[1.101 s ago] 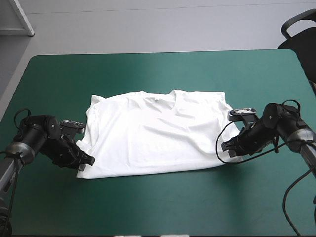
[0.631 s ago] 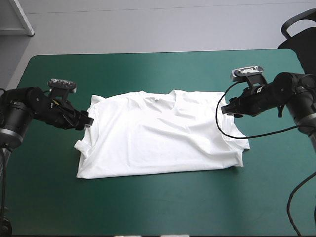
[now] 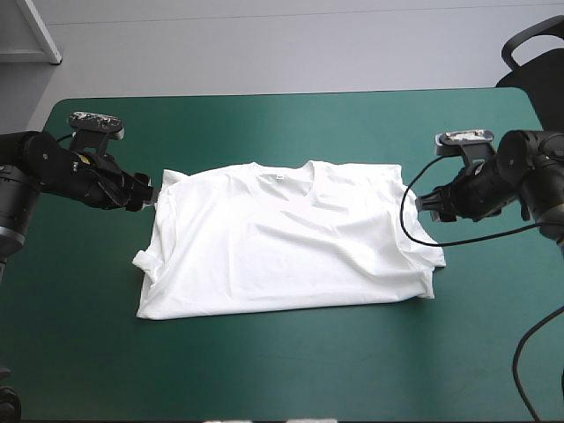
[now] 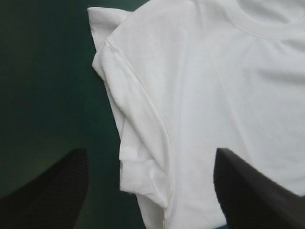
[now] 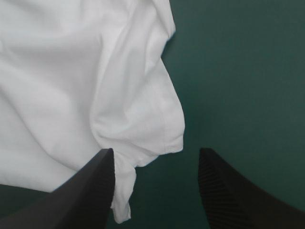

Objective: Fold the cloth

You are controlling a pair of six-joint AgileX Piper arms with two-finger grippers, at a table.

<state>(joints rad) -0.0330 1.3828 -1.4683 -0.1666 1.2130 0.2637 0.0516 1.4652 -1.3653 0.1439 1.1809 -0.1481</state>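
Table (image 3: 291, 379) takes up most of the high view, its teal-green cover smooth, a little brighter toward the far edge. Beyond that edge runs grey floor (image 3: 291, 44), and a black chair (image 3: 529, 53) stands off the far right corner.

The shirt (image 3: 282, 238) lies spread flat at the table's middle. It is white, with the collar toward the far edge and the hem toward the near one. The sleeves are folded in against the body, and soft wrinkles cross the chest. A small bunched fold sticks out along its left side, and its near right corner is rumpled.

The left tool (image 3: 148, 195) sits at the shirt's far left corner, its fingers (image 4: 52, 191) wide apart. In its wrist view one finger is over the cover and the other over the white cloth, with the folded sleeve edge between them. They do not touch the cloth.

The right tool (image 3: 427, 201) is just beside the shirt's right edge, near the far right corner. It is also spread wide and holds nothing, with one finger at the sleeve's fold and the other over the cover.
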